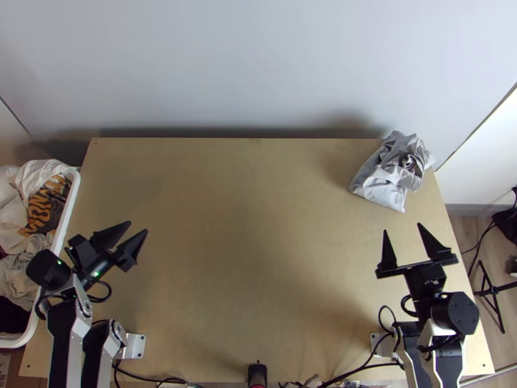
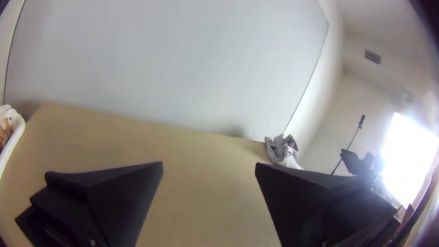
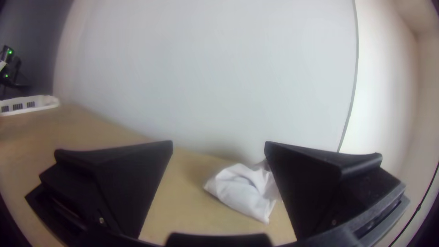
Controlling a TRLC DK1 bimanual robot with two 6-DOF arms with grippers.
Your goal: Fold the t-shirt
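Grey-white cloth: on the table point(image 1: 245, 226) at its far right corner point(image 1: 381, 187); taken as the t-shirt, cut cannot be told
Cloth lie: smoother, flat-looking part toward the table's middle and near side, bunched and creased part toward the corner; fold count cannot be told
Left gripper point(image 1: 137, 227): above the table's left part, beside the basket, tips aimed toward the far side and slightly inward
Left jaws: released, 2 black fingers point(image 2: 292, 196) spread wide
Right gripper point(image 1: 402, 227): above the table's right part, on the near side of the cloth, apart from it in the top view, tips aimed at the far side
Right jaws: released, 2 fingers spread wide; in the right wrist view 1 finger hides part of the cloth
Basket point(image 1: 72, 200): white, at the table's left edge, holds heaped clothes
Basket contents: pale garments point(image 1: 42, 171), dark garment with orange lettering point(image 1: 44, 210)
Panel point(image 1: 258, 64): pale, upright, behind the table's far edge
Near edge: small black device point(image 1: 257, 374) between the 2 arm bases, cables running beside it
Right side: black stand point(image 1: 493, 291) on the wooden floor, off the table
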